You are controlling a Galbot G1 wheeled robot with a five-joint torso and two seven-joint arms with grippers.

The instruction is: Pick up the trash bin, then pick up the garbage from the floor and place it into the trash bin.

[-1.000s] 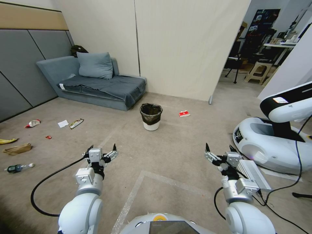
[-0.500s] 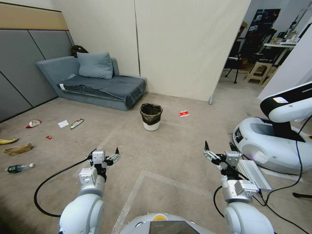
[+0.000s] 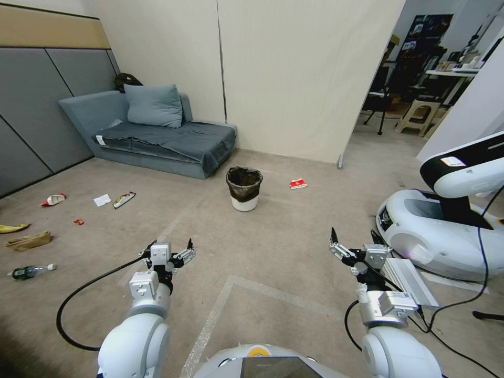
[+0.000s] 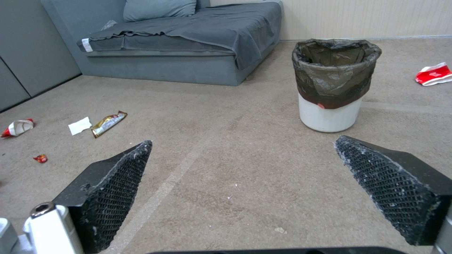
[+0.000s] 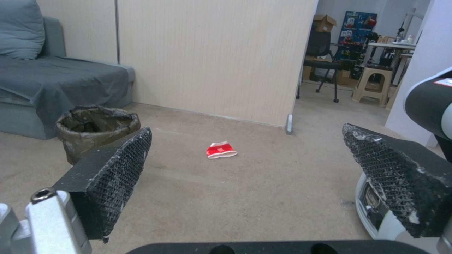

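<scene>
The trash bin [image 3: 244, 189], white with a dark bag liner, stands upright on the carpet ahead of me, also in the left wrist view [image 4: 332, 84] and the right wrist view [image 5: 96, 130]. A red-and-white wrapper [image 3: 297, 184] lies just right of it. More garbage is scattered at far left: a wrapper [image 3: 53, 199], tissue [image 3: 102, 199], snack wrapper [image 3: 124, 199], banana peel [image 3: 11, 228], paper bag [image 3: 29, 240] and green bottle [image 3: 29, 271]. My left gripper [image 3: 171, 243] and right gripper [image 3: 353, 234] hover open and empty, well short of the bin.
A grey sofa [image 3: 157, 134] sits behind the bin against a beige partition [image 3: 294, 79]. A white robot base [image 3: 446, 231] with cables stands at right. A tape line [image 3: 210, 320] crosses the carpet in front of me. A stool [image 3: 417, 116] stands beyond the opening.
My left gripper has drifted slightly to the right. The right gripper, the bin and the litter are where they were.
</scene>
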